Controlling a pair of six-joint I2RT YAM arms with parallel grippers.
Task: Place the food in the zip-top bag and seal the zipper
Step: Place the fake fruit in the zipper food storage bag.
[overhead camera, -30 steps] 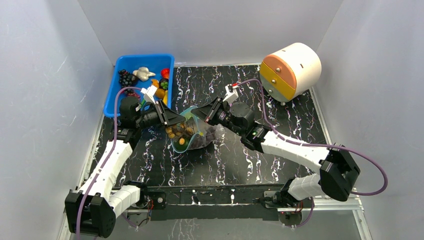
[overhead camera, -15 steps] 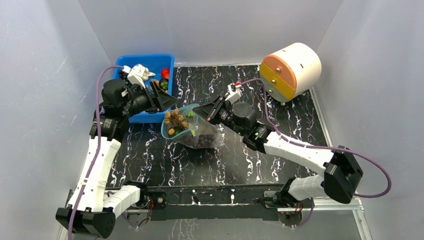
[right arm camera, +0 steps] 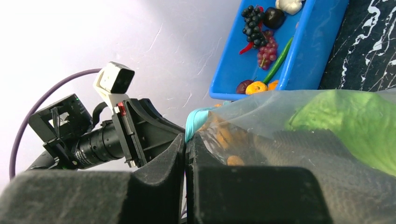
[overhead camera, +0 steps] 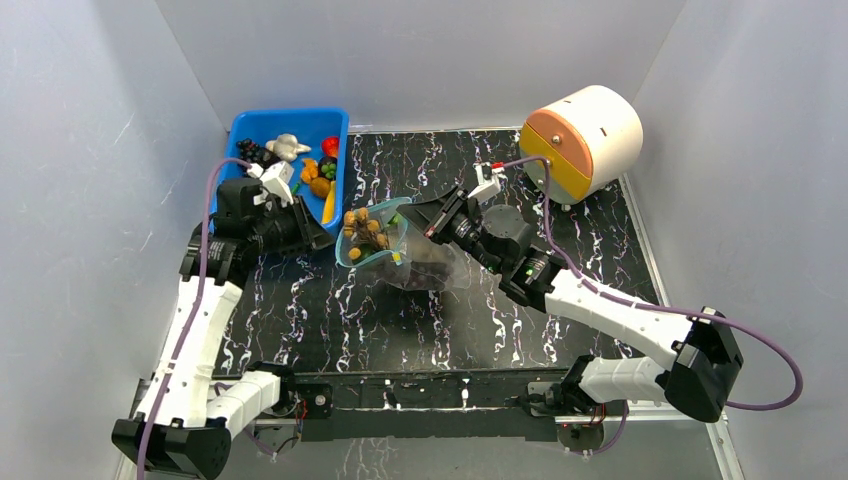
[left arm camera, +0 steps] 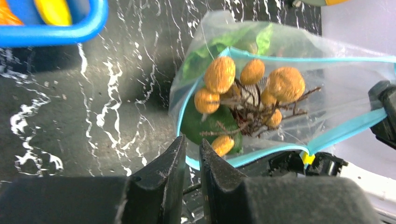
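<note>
The left gripper (left arm camera: 191,142) is seen with its fingers drawn almost together, only a slit left between them and nothing held. A second ago it was set at the mouth of the zip-top bag (overhead camera: 450,270). It has since been pulled back to the left and is now found near the corner of the blue bin (overhead camera: 222,180), apart from the bag. The orange-brown pieces (left arm camera: 219,74), joined on dark twigs, have been left lying in the bag's mouth, so that delivery is judged done.

The right gripper (right arm camera: 187,140) is clamped on the zipper (right arm camera: 192,122) at the far side of the mouth. By it the bag has been lifted and shifted slightly away from the arm bases, with its body trailing onto the table (overhead camera: 330,320).

The bag is shown clear and crinkled, with the mouth held wide open toward the left arm. The zipper (left arm camera: 348,131) is seen as a teal loop, unsealed along its whole visible length. The lettuce head (right arm camera: 355,121) is visible through the plastic, deeper inside. A dark mass (overhead camera: 418,272) lies lower in the bag and cannot be identified with certainty.

The cluster sits right at the rim, so it is judged that it must be settled deeper before the strip can be pressed shut.
</note>
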